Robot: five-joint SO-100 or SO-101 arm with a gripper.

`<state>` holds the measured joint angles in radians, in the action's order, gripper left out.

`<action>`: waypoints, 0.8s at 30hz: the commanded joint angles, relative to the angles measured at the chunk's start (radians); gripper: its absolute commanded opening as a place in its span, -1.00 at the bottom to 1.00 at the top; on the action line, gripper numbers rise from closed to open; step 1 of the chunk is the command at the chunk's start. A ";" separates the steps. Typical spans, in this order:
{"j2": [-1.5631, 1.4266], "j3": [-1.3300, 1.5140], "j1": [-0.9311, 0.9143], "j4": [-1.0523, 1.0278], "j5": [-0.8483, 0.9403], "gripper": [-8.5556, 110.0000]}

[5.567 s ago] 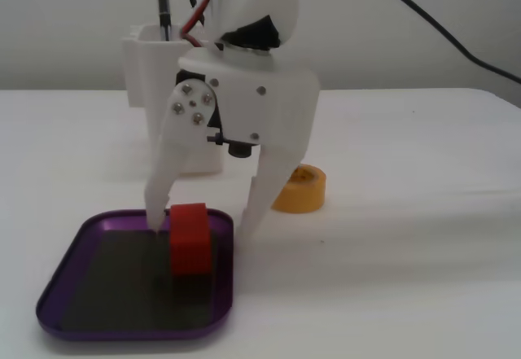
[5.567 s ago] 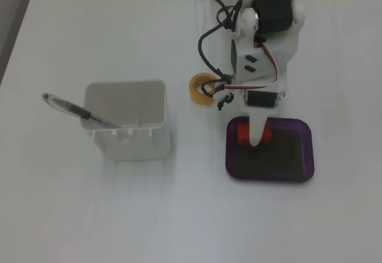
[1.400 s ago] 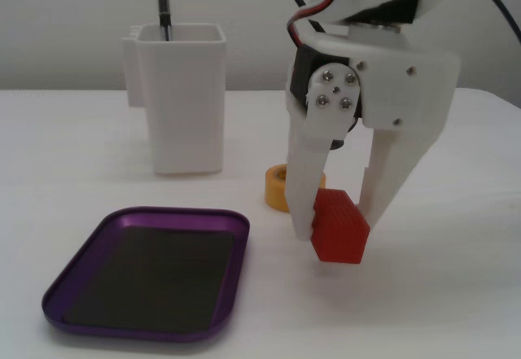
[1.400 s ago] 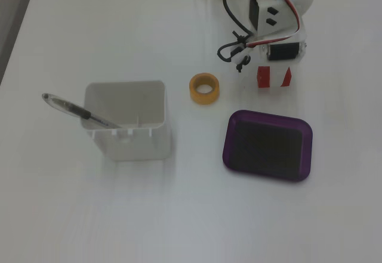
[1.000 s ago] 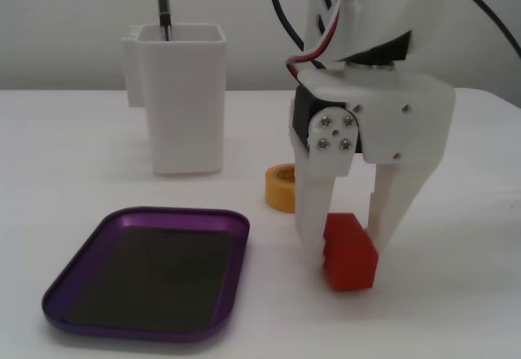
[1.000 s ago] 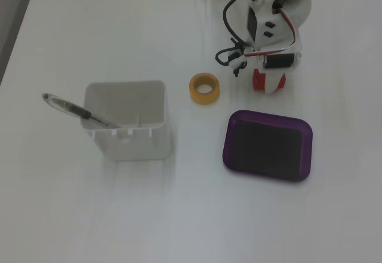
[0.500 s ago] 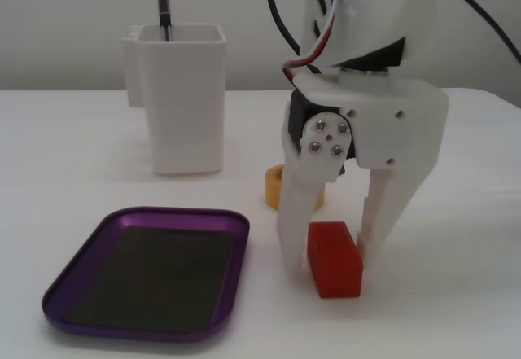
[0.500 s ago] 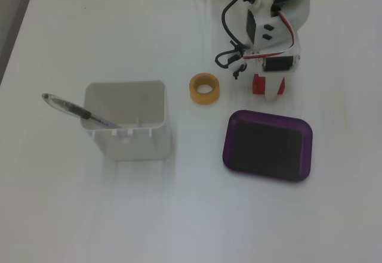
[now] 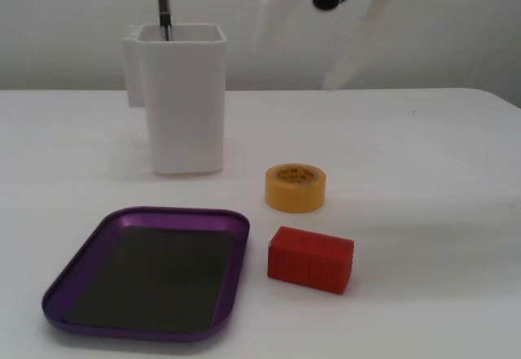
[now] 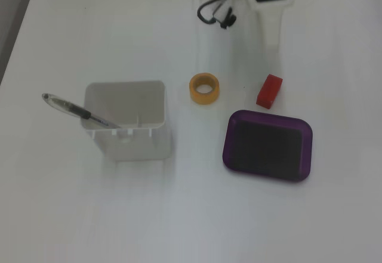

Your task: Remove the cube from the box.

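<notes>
In a fixed view, the cube point(image 9: 311, 259) lies on the worktop point(image 9: 423, 172) just right of the box point(image 9: 151, 270), outside it, near the yellow tape roll point(image 9: 295, 186). In the other, the cube point(image 10: 269, 90) sits just above the box point(image 10: 267, 145); the gripper is partly open

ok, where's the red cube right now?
The cube sits on the table, outside the box: just right of its rim in a fixed view, in front of the yellow tape roll.
</notes>
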<state>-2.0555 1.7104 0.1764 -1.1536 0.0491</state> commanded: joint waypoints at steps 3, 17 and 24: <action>-0.377 0.175 0.005 -0.006 0.008 -0.57; -1.055 0.963 0.005 0.118 -0.006 -0.57; -1.393 1.236 0.005 0.054 -0.005 -0.58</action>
<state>-3.3287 2.8870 0.1764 -1.0661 0.0506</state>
